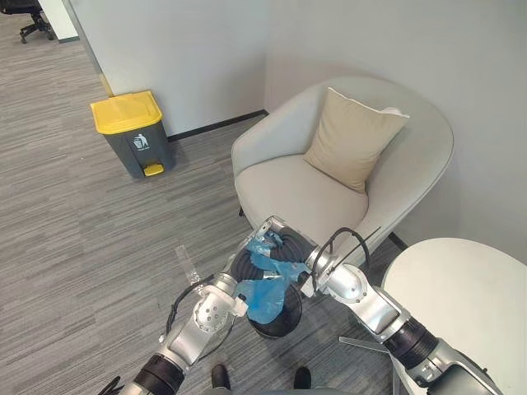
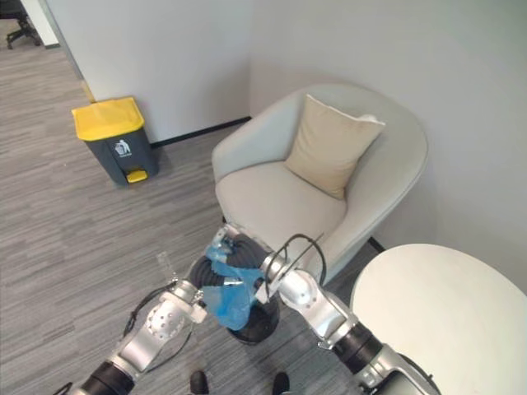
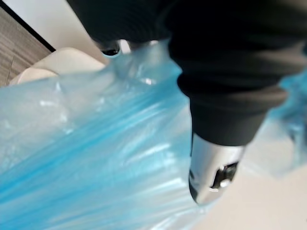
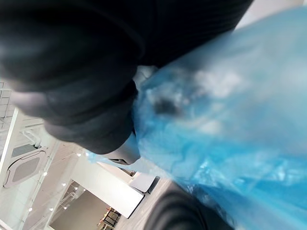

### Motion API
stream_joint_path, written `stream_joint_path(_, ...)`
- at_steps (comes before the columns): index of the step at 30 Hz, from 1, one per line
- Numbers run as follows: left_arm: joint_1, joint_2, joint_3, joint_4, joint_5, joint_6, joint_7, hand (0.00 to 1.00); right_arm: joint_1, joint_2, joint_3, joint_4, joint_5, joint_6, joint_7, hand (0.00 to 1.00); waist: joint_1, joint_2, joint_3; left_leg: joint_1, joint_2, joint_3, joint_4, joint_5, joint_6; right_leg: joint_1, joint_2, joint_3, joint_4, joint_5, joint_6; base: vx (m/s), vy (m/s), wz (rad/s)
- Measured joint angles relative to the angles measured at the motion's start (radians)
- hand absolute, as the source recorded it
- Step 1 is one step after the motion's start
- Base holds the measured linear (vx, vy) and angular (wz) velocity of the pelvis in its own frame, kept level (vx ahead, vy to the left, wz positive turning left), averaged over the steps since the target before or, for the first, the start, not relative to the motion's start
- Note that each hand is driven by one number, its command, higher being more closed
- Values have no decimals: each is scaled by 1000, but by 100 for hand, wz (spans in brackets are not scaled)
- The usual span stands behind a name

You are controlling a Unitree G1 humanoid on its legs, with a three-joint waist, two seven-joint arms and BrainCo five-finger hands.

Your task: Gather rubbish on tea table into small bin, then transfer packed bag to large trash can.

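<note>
Because the rubbish must end up in the big can, the blue bag (image 1: 265,300) is bunched up between the left hand (image 3: 218,96) and the right hand (image 4: 72,76), just above the small black bin (image 1: 276,323). The right hand is clenched on it; I cannot tell if the left hand is. The yellow-lid trash can (image 1: 132,132) stands well apart, by the wall, so I think carrying comes next.
</note>
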Motion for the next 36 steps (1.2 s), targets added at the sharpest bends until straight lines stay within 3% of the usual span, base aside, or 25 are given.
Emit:
stream_joint_path(7,2,-34,-38,76,-15,-10,-20,0,-34,41,-9,30,-4,9,-13,100,2,-2,-2,-1,1,-1,0,0,0,-2,2,3,0,0,0,0,0,0)
stream_joint_path(15,0,-119,3,176,67,11,64,0,-34,136,5,33,56,29,-10,100,6,-12,-9,-4,5,-3,0,2,-2,-6,6,5,0,3,-3,0,0,0)
stream_joint_path(16,0,-131,21,184,77,18,72,100,-34,144,13,32,78,30,-5,100,6,-14,-10,-4,5,-3,0,2,-3,-6,6,6,0,4,-3,0,0,0)
stream_joint_path(21,-7,-150,54,210,130,59,112,100,-34,166,61,-5,146,50,26,100,6,-18,-13,-5,7,-3,0,1,-3,-15,8,15,7,4,-4,0,0,-5)
stream_joint_path(29,-12,-157,62,205,129,71,128,100,-27,177,85,-15,180,49,48,100,3,-18,-14,-3,7,-3,0,2,-4,-16,9,19,8,7,-4,0,0,0)
stream_joint_path(36,-7,-157,92,125,90,81,127,100,80,202,89,-10,67,25,64,100,0,-18,-14,-3,6,-3,0,2,-4,-16,7,20,7,7,-4,0,0,0)
